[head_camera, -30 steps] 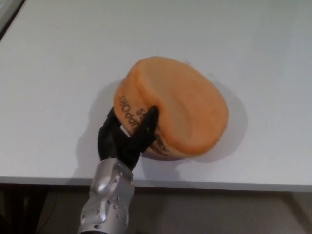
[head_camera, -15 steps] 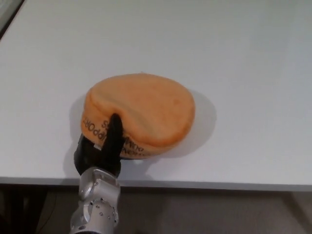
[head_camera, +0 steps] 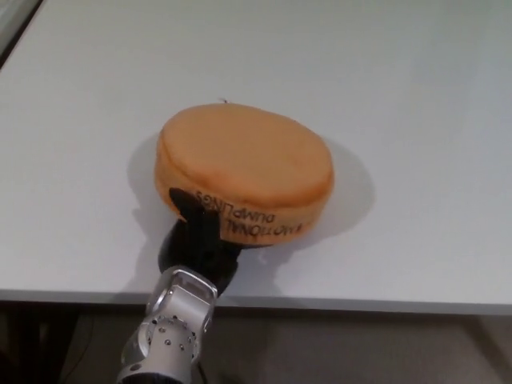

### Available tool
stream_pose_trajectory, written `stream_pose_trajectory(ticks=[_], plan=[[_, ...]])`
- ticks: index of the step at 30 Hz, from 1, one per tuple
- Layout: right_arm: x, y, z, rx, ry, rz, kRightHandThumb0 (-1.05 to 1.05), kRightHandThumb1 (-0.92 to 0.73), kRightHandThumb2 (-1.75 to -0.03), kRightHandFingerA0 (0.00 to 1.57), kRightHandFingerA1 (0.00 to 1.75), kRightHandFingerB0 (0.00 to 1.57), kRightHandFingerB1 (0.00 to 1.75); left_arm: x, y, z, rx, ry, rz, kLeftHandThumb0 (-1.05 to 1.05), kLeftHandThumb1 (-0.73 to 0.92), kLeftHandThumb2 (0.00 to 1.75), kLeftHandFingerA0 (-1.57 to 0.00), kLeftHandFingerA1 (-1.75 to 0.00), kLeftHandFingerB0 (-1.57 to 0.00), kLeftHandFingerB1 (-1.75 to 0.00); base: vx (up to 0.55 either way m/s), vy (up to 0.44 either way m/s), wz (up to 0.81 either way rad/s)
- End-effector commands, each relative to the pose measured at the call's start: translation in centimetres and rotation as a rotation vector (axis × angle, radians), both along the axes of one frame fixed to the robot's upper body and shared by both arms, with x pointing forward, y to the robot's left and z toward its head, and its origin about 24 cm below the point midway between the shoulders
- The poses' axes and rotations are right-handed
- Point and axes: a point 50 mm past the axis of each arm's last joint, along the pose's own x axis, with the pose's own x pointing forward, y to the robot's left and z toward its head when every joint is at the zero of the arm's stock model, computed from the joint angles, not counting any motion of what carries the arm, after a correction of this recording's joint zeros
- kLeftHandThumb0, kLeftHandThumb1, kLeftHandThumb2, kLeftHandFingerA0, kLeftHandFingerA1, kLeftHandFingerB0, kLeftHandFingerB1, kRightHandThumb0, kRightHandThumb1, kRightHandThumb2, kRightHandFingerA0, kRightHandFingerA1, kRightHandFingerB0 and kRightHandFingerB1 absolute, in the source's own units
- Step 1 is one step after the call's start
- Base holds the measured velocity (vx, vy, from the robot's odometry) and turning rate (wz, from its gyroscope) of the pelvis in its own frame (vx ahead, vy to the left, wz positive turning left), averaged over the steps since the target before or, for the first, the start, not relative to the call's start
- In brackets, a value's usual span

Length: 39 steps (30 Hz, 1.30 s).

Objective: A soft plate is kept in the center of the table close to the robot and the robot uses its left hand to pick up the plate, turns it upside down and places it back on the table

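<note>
The soft orange plate [head_camera: 244, 172] is upside down, its flat base facing up and black lettering running inverted along its near side wall. It hangs a little above the white table [head_camera: 416, 96], casting a shadow around it. My left hand [head_camera: 196, 240] comes up from the near table edge and is shut on the plate's near-left rim, one black finger [head_camera: 186, 202] lying over the side wall and the rest hidden beneath. The silver forearm [head_camera: 172, 328] rises from the bottom of the picture. My right hand does not show.
The table's near edge [head_camera: 360, 302] runs across the bottom of the view, with dark floor below it. A dark strip marks the table's far left corner [head_camera: 16, 24].
The plate has levelled out from a tilt to lie flat with its base up, and has shifted slightly right and away. My left hand has turned under its near rim.
</note>
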Motion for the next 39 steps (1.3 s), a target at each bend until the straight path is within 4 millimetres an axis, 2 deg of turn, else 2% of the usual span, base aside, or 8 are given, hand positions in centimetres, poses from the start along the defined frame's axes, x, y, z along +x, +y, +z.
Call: stream_pose_trajectory(ticks=[1, 13, 16, 17, 25, 26, 38, 39], plan=[[0.1, -0.3, 0.5, -0.017, 0.020, 0.018, -0.65, -0.70, -1.05, 0.49, 0.58, 0.34, 0.50, -5.1, -4.2, -3.9, -0.288, 0.187, -0.213, -1.03, 0.80, 1.08, 0.00, -0.12, 0.00, 0.00, 0.00, 0.000, 0.00], [0.2, -0.3, 0.6, -0.016, 0.032, 0.024, -0.63, -0.69, -1.04, 0.49, 0.58, 0.33, 0.50, -5.1, -4.1, -3.7, -0.327, 0.171, -0.285, -1.05, 0.92, 0.73, 0.00, 0.00, 0.00, 0.00, 0.00, 0.000, 0.00], [0.3, -0.4, 0.6, -0.017, 0.029, 0.025, -0.62, -0.85, -0.67, 0.57, 0.44, 0.41, 0.33, -5.2, -4.3, -3.6, -0.337, 0.170, -0.301, -1.05, 0.92, 0.74, 0.00, 0.00, 0.00, 0.00, 0.00, 0.000, 0.00], [0.3, -0.4, 0.7, -0.019, 0.029, 0.025, -0.62, -0.69, -1.05, 0.49, 0.58, 0.33, 0.50, -5.1, -4.3, -3.6, -0.346, 0.166, -0.304, -1.03, 0.80, 1.14, 0.00, -0.15, 0.00, 0.00, 0.00, 0.000, 0.00], [0.5, -0.4, 0.8, -0.025, 0.019, 0.030, -0.64, -0.71, -1.05, 0.49, 0.59, 0.34, 0.50, -5.4, -5.1, -3.2, -0.359, 0.146, -0.387, -1.05, 0.92, 0.84, 0.00, 0.00, 0.00, 0.00, 0.00, 0.000, 0.00], [0.5, -0.4, 0.9, -0.025, 0.019, 0.029, -0.63, -0.86, -0.67, 0.57, 0.45, 0.41, 0.33, -5.8, -5.5, -3.4, -0.332, 0.149, -0.450, -1.05, 0.81, 1.31, 0.00, -0.32, 0.00, -0.11, 0.00, 0.000, 0.00], [0.4, -0.2, 0.8, -0.022, 0.023, 0.030, -0.62, -0.69, -1.05, 0.50, 0.58, 0.32, 0.49, -9.7, -10.1, -4.9, -0.124, 0.188, -0.985, -1.05, 0.92, 0.89, 0.00, 0.00, 0.00, 0.00, 0.00, 0.000, 0.00], [0.4, -0.2, 0.8, -0.026, 0.021, 0.033, -0.63, -0.86, -0.67, 0.57, 0.45, 0.41, 0.33, -9.9, -10.7, -4.6, -0.113, 0.183, -1.043, -1.03, 0.83, 1.20, 0.00, -0.17, 0.00, 0.00, 0.00, 0.000, 0.00]])
